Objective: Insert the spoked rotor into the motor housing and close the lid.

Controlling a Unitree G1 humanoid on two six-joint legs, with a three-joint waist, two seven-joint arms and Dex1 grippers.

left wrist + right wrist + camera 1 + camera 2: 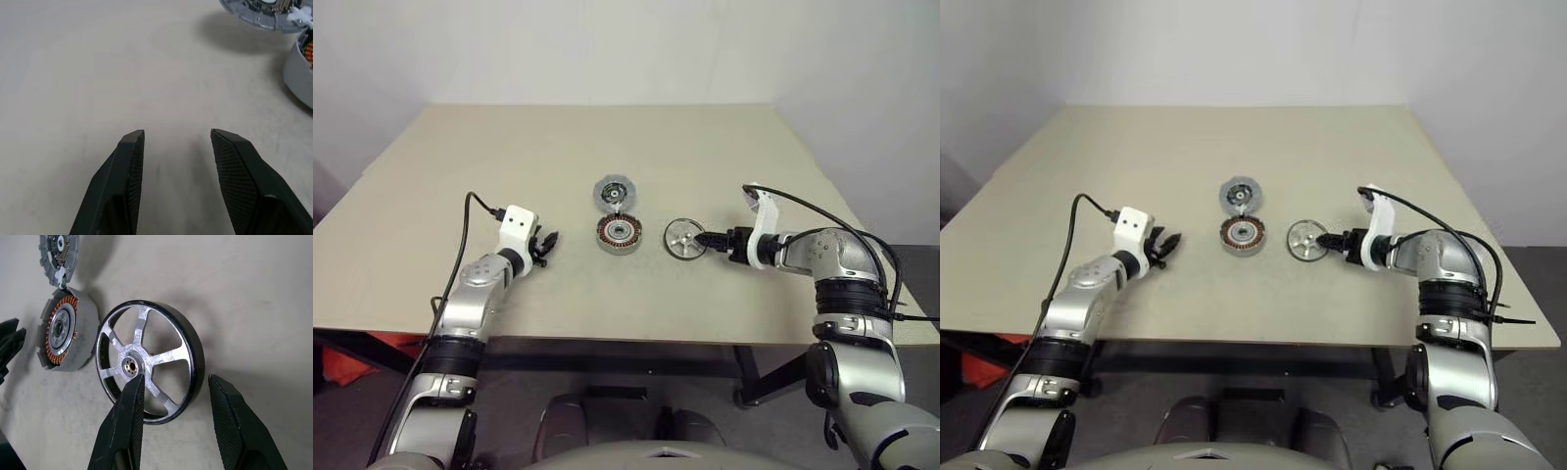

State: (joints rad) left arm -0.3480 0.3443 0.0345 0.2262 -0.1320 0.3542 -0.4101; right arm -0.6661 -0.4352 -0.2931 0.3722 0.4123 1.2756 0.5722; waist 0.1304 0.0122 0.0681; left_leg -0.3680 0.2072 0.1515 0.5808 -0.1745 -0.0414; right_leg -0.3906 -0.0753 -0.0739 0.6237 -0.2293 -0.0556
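The spoked rotor [685,238], black-rimmed with silver spokes, lies flat on the table just right of the motor housing [618,233], whose copper windings show. The lid [613,192] lies open behind the housing, joined at its rim. My right gripper [707,239] is open at the rotor's right side; in the right wrist view one finger [128,416] crosses the spokes and the other stands outside the rim, with the rotor [146,357] gripped by neither. My left gripper [548,245] is open over bare table, left of the housing, and holds nothing.
The beige table [607,323] has its front edge close below both arms. White walls stand behind it. Cables run from both wrists. The left wrist view shows the housing wall [301,73] and the lid [264,12] beyond the open fingers.
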